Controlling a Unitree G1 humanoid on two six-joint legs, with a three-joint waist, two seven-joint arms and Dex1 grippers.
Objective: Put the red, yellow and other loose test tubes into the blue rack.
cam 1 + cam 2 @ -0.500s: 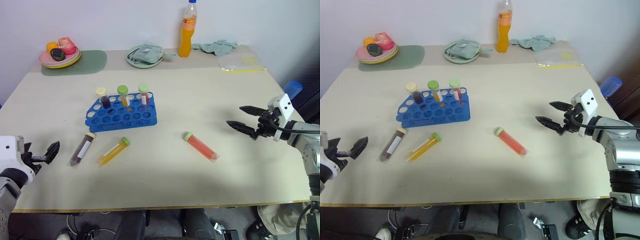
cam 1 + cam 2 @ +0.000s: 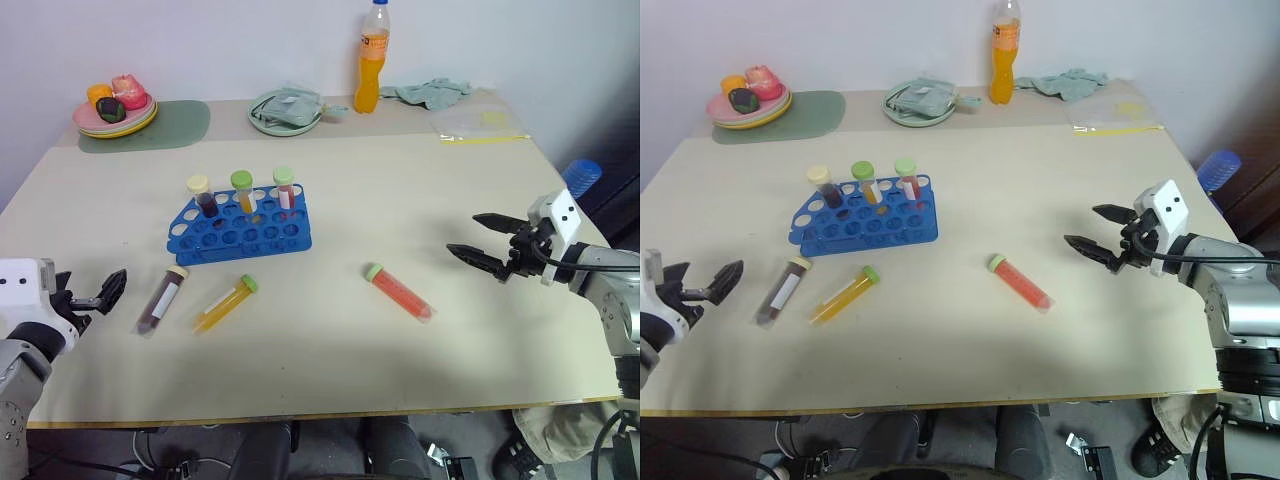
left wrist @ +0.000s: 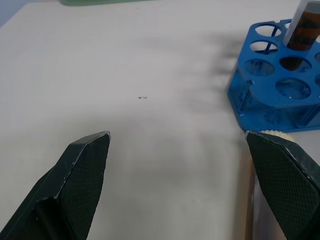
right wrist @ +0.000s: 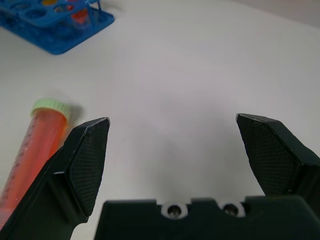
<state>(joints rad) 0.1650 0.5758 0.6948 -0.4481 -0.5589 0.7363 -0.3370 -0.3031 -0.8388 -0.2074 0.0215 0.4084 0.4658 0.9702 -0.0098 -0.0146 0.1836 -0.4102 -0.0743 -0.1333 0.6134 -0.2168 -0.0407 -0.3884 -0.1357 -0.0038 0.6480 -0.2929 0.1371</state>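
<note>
Spanning the room's white wall, the beige table (image 2: 420,190) carries the blue rack (image 2: 240,228) left of centre, three capped tubes upright in its back row. Dark tube (image 2: 163,298), yellow tube (image 2: 226,303) and red tube (image 2: 400,291) lie loose in front. Left gripper (image 2: 108,290) and right gripper (image 2: 478,240) hover spread wide, empty. The left wrist view reveals clear rack holes.

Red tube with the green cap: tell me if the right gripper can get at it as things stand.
Probably yes: the right gripper is open, and only bare table separates it from the red tube, which lies apart from the others.
</note>
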